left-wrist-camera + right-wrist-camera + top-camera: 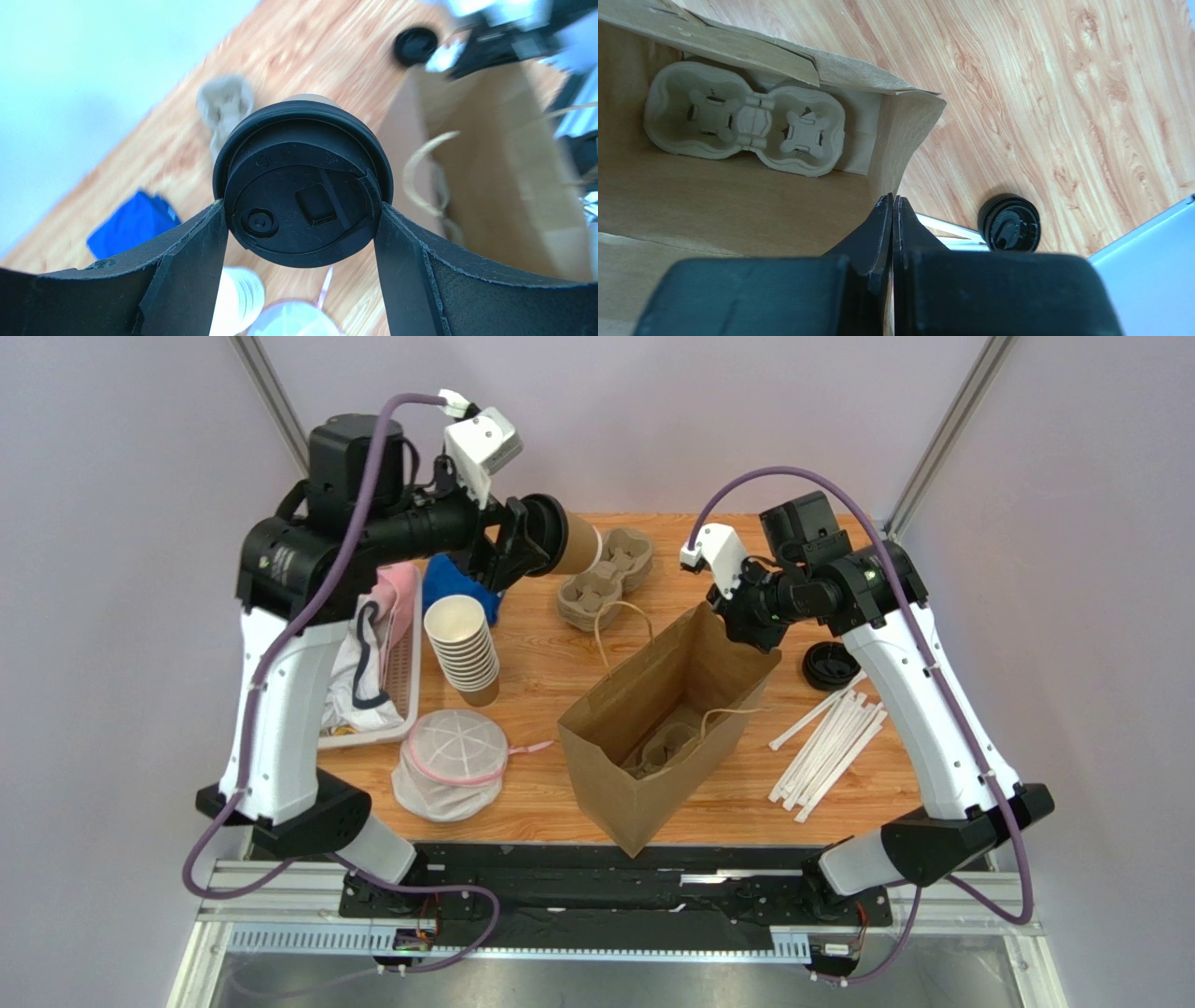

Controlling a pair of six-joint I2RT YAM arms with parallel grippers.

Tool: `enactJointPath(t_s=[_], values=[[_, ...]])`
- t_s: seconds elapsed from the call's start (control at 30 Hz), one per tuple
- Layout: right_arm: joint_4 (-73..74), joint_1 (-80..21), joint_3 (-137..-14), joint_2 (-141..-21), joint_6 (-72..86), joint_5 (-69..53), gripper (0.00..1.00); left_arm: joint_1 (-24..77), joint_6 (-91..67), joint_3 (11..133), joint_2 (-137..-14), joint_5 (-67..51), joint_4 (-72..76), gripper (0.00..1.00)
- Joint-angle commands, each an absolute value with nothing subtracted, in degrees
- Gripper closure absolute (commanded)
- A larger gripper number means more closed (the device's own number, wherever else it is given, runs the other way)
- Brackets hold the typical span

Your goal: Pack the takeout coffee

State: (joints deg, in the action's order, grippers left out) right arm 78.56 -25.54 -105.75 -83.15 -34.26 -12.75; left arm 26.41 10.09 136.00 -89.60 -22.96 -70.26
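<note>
The takeout coffee, a tan-brown paper cup (pixel 579 543) with a black lid (pixel 302 185), is held lying sideways in the air over the back left of the table. My left gripper (pixel 540 541) holds it, its fingers (pixel 193 259) clamping the lid rim from both sides. An open brown paper bag (pixel 659 728) stands at the table's middle with a pulp cup carrier (pixel 745 119) at its bottom. My right gripper (pixel 744 623) is shut on the bag's upper right rim (pixel 906 140), its fingers (pixel 878 224) pinching the paper wall.
A stack of lidless paper cups (pixel 463 647) stands left of the bag. A second pulp carrier (pixel 606 577) lies at the back. A loose black lid (pixel 831 667) and white straws (pixel 828 742) lie on the right. A white basket (pixel 400 686), a mesh cover (pixel 452 763) and a blue object (pixel 456 581) are on the left.
</note>
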Motion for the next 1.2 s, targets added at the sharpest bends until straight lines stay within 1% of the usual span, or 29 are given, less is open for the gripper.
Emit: enactJointPath(t_s=[0.0,0.17,0.3,0.47,0.53,0.67,0.7,0.87,1.17], values=[[91.67,-25.4,-106.7,-82.27,-30.06,-14.5,1.0,29.61,8.53,140.18,-87.01,-29.26,-67.15,0.91],[90.53,-25.49,-106.79,-81.65,-28.39,-14.85,1.0,37.43,9.92,141.59,-85.78,-30.5,-67.5,0.91],[89.91,-25.4,-108.1,-81.39,-26.81,-15.47,1.0,46.03,13.61,139.75,-85.34,-27.78,-70.31,0.92],[89.13,-25.4,-108.9,-79.28,-24.88,-18.62,1.0,53.25,17.75,131.5,-83.85,-24.7,-71.98,0.93],[88.95,-25.4,-108.11,-77.79,-23.65,-19.42,1.0,56.94,19.51,128.43,-83.85,-21.54,-72.16,0.94],[88.86,-25.4,-104.96,-74.89,-22.77,-21.61,1.0,58.97,18.2,123.76,-84.46,-17.85,-70.49,0.95],[88.94,-25.4,-104.33,-74.36,-22.59,-22.23,1.0,59.58,18.19,123.23,-84.81,-15.41,-70.31,0.96],[88.68,-25.4,-100.64,-72.16,-21.89,-24.43,1.0,63.45,21.35,124.1,-88.41,-7.75,-69.79,0.97],[88.07,-25.49,-100.72,-73.39,-20.92,-26.19,1.0,67.06,26.27,123.93,-92.46,-6.77,-70.93,0.98]])
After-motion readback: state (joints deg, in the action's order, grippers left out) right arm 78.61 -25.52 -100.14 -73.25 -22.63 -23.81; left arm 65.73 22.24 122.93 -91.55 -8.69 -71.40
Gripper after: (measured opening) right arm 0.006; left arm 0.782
